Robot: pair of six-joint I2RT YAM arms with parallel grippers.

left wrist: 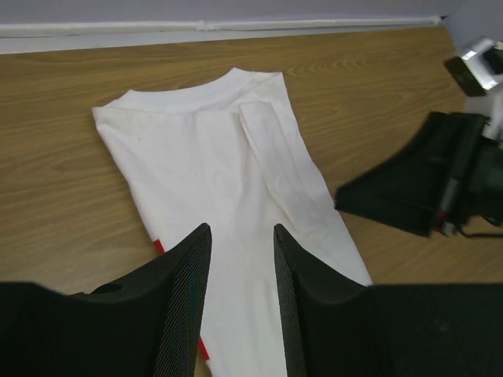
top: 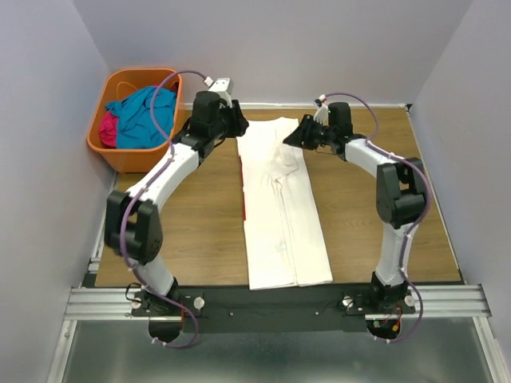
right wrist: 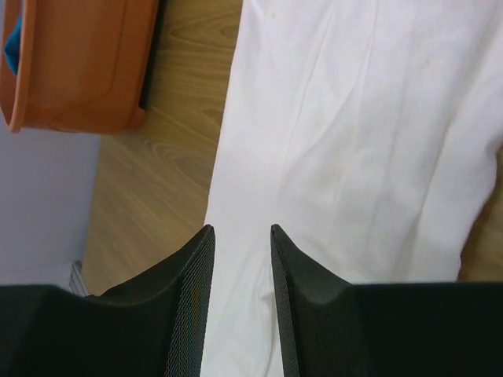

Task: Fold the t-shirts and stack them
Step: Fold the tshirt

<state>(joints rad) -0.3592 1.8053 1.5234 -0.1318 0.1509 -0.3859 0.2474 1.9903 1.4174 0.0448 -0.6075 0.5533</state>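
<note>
The white t-shirt point(top: 281, 203) lies face down on the table, folded into a long narrow strip from the far edge to the near edge, with a sliver of red print at its left edge point(top: 243, 191). It also shows in the left wrist view point(left wrist: 228, 173) and the right wrist view point(right wrist: 354, 157). The teal-blue t-shirt point(top: 144, 116) and the magenta t-shirt point(top: 107, 128) are bunched in the orange basket point(top: 120, 155). My left gripper point(top: 237, 121) is open and empty above the shirt's collar end, left side point(left wrist: 242, 236). My right gripper point(top: 297, 134) is open and empty at the collar end's right side point(right wrist: 240, 236).
The orange basket stands at the table's far left corner and shows in the right wrist view point(right wrist: 78, 71). Bare wooden table point(top: 367, 223) lies on both sides of the shirt. Purple-grey walls close in on the left, back and right.
</note>
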